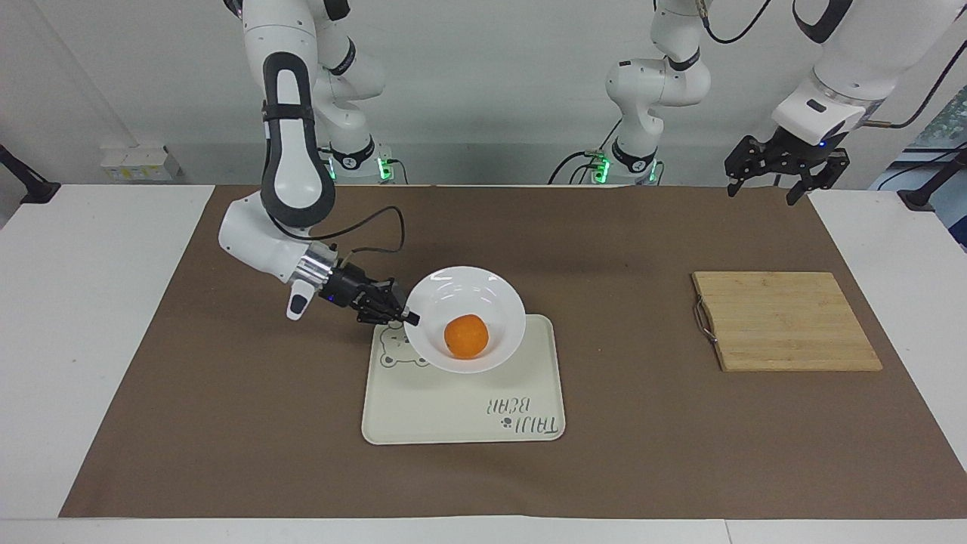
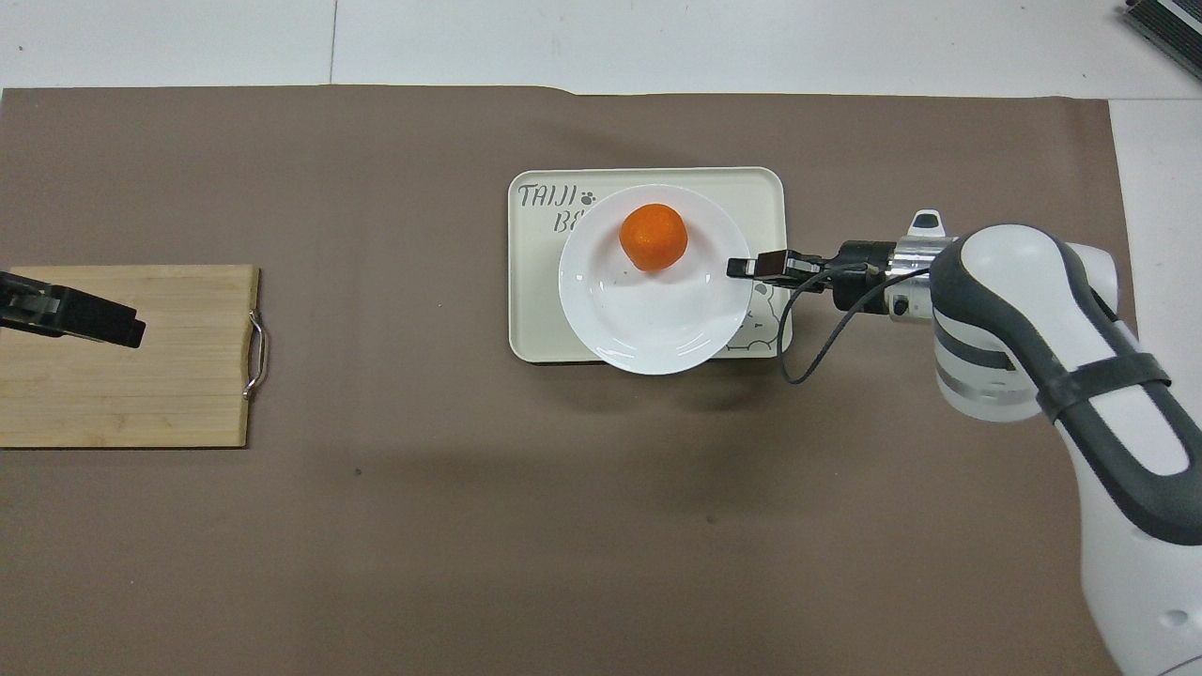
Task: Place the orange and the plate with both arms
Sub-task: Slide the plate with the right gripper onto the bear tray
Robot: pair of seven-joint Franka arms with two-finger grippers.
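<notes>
The white plate (image 1: 483,291) (image 2: 648,319) hangs tilted above the cream tray (image 1: 468,412) (image 2: 531,282), with the orange (image 1: 465,336) (image 2: 654,237) lying in its bowl. My right gripper (image 1: 410,318) (image 2: 742,268) is shut on the plate's rim at the edge toward the right arm's end of the table. My left gripper (image 1: 786,180) (image 2: 113,329) waits open in the air over the wooden cutting board (image 1: 786,321) (image 2: 131,394), holding nothing.
The brown mat (image 1: 227,423) covers the table's middle, with white table surface at both ends. The cutting board's metal handle (image 1: 704,321) faces the tray. A black cable (image 1: 378,227) loops from the right wrist above the mat.
</notes>
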